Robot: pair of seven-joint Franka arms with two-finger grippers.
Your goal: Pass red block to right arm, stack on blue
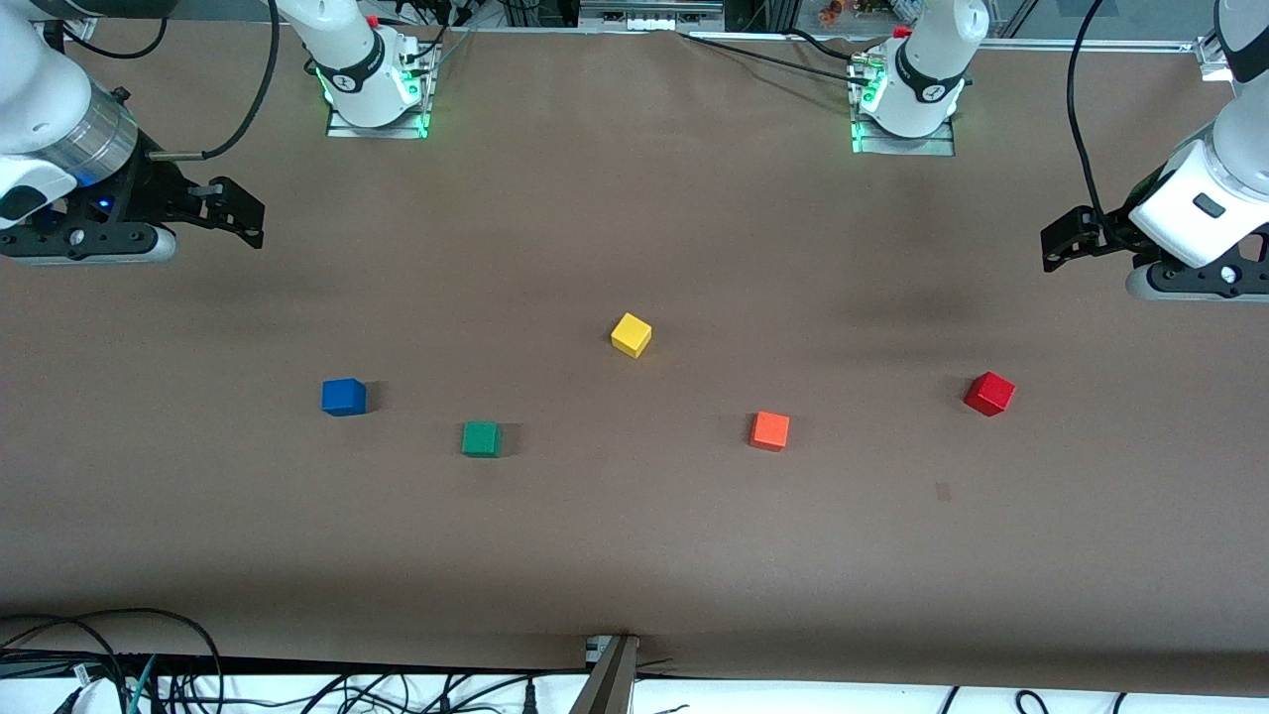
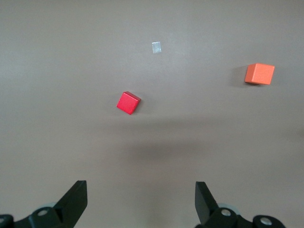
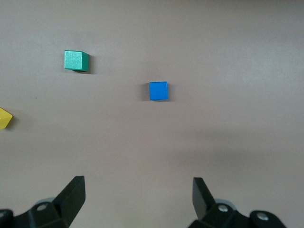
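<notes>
The red block point(image 1: 989, 394) lies on the brown table toward the left arm's end; it also shows in the left wrist view point(image 2: 128, 102), set at an angle. The blue block point(image 1: 343, 397) lies toward the right arm's end and shows in the right wrist view point(image 3: 158, 90). My left gripper point(image 1: 1061, 243) hangs open and empty over bare table at its end point(image 2: 141, 190), apart from the red block. My right gripper point(image 1: 248, 213) hangs open and empty over bare table at its own end point(image 3: 137, 187), apart from the blue block.
A green cube point(image 1: 481, 438) lies beside the blue block, slightly nearer the front camera. A yellow cube point(image 1: 631, 334) sits mid-table. An orange cube point(image 1: 769, 430) lies between the yellow cube and the red block. A small pale mark point(image 1: 943, 491) is on the table near the red block.
</notes>
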